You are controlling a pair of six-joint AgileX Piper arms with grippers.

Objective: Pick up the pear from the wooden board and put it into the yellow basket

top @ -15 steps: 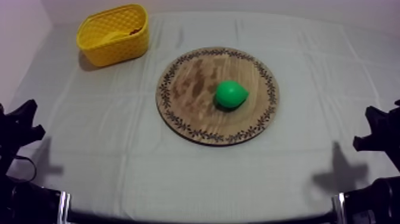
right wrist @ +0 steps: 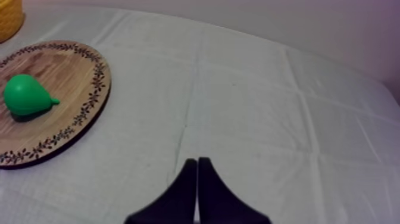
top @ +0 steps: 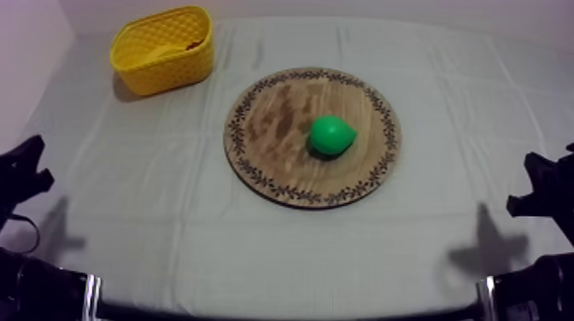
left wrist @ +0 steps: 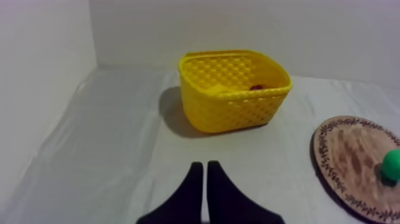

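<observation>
- Zero steps done, as far as I can tell. The pear point(top: 331, 136) is lying on its side on the wooden board point(top: 265, 128), a bit right of the board's centre, with nothing touching it.
- That board sits around the middle of the table point(top: 256, 248), slightly toward the far edge.
- Over at the far left corner of the table is the yellow basket point(top: 162, 64). It's upright with its mouth open and well apart from the board, and there's no pear in it.
- My left gripper point(left wrist: 205, 164) is raised well above the table by the table's left edge. Its fingers are pressed together into a narrow wedge and hold nothing. It points roughly at the basket.
- My right gripper point(right wrist: 197, 159) is the same deal by the right edge: fingers squeezed together, empty, well apart from the pear.
- So the whole job is left: reach in, spread the fingers, close on the pear, lift it, carry it to the far left corner and drop it in.
- My guess is the left arm suits this better since the basket's on its side, but either one has a clear run at the pear.
</observation>
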